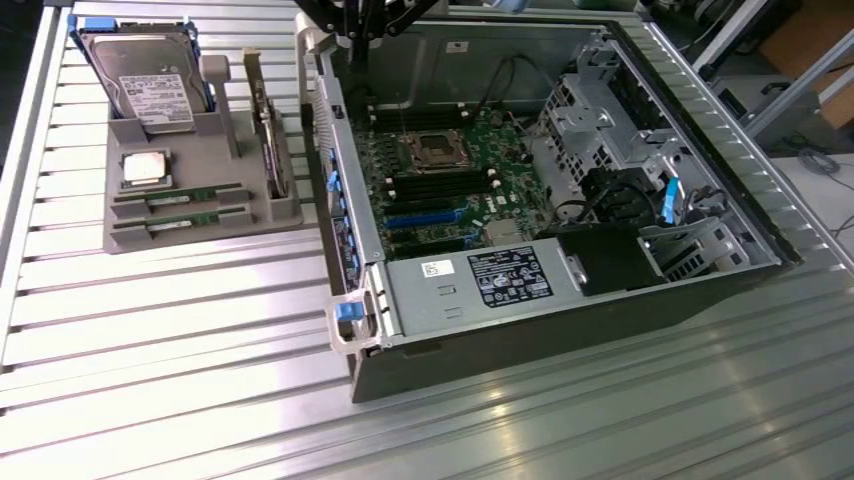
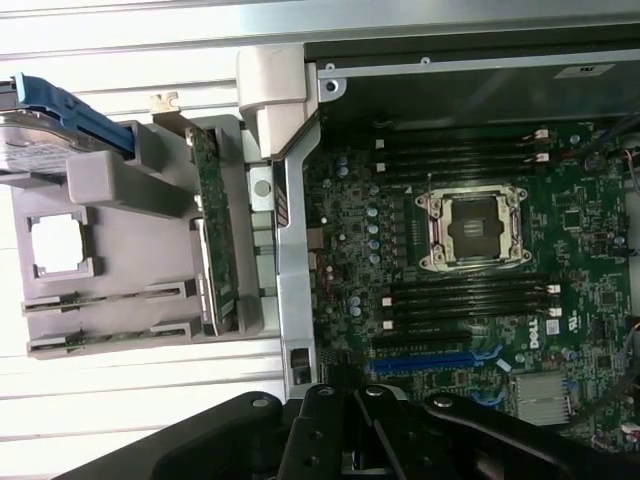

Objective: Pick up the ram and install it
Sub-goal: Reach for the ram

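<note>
The claw (image 1: 363, 30) hangs pinched shut and empty above the computer case (image 1: 342, 180). The ram (image 1: 180, 196) sits in a holder (image 1: 200, 240) beside that case. A clean pick probably needs a square, centred grip.

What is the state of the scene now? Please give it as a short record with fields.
case: open, motherboard exposed
socket: looks empty
holder: gray, on the table, at the exterior view's left of the case
ram: two green sticks, both lying in the holder's slots, none picked up
drive: stands in the holder
gripper: shut, nothing seen in it, above the case wall beside the holder
</note>
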Robot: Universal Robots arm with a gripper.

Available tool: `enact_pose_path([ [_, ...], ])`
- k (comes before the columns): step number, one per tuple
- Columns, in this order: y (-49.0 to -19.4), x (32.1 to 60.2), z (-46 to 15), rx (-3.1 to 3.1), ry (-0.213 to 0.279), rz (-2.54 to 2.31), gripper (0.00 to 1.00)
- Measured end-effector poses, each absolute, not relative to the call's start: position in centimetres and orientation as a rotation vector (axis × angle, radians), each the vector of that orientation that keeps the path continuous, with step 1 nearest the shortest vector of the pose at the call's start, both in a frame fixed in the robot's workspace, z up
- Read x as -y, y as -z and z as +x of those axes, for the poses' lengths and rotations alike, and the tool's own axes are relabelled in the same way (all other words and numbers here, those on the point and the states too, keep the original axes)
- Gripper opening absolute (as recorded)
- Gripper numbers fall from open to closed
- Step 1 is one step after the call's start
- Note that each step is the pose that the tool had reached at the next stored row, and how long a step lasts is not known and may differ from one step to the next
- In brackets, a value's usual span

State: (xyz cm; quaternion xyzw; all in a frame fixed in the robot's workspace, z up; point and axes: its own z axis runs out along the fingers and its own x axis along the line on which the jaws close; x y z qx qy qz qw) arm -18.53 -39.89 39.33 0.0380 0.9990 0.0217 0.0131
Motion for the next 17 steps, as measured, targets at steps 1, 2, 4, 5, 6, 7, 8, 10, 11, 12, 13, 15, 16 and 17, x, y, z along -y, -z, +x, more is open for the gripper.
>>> enact_pose_path([
  [1, -39.3, 39.9, -18.6, -3.112, -0.068, 0.118, 0.11],
  [2, -39.3, 39.9, -18.7, -3.112, -0.068, 0.118, 0.11],
  [4, -39.3, 39.9, -18.7, -3.112, -0.068, 0.118, 0.11],
  [5, -39.3, 39.9, -18.8, -3.112, -0.068, 0.118, 0.11],
  [6, -39.3, 39.9, -18.9, -3.112, -0.068, 0.118, 0.11],
  [7, -39.3, 39.9, -18.9, -3.112, -0.068, 0.118, 0.11],
  [8, -39.3, 39.9, -19.0, -3.113, -0.068, 0.118, 0.11],
  [10, -39.3, 39.9, -19.2, -3.112, -0.068, 0.118, 0.11],
  [11, -39.3, 39.9, -19.3, -3.112, -0.068, 0.118, 0.11],
  [12, -39.3, 39.9, -19.3, -3.112, -0.068, 0.118, 0.11],
  [13, -39.3, 39.9, -19.4, -3.112, -0.068, 0.118, 0.11],
  [15, -39.3, 39.9, -19.5, -3.112, -0.068, 0.118, 0.11],
  [16, -39.3, 39.9, -19.6, -3.112, -0.068, 0.118, 0.11],
  [17, -39.3, 39.9, -19.6, -3.112, -0.068, 0.118, 0.11],
])
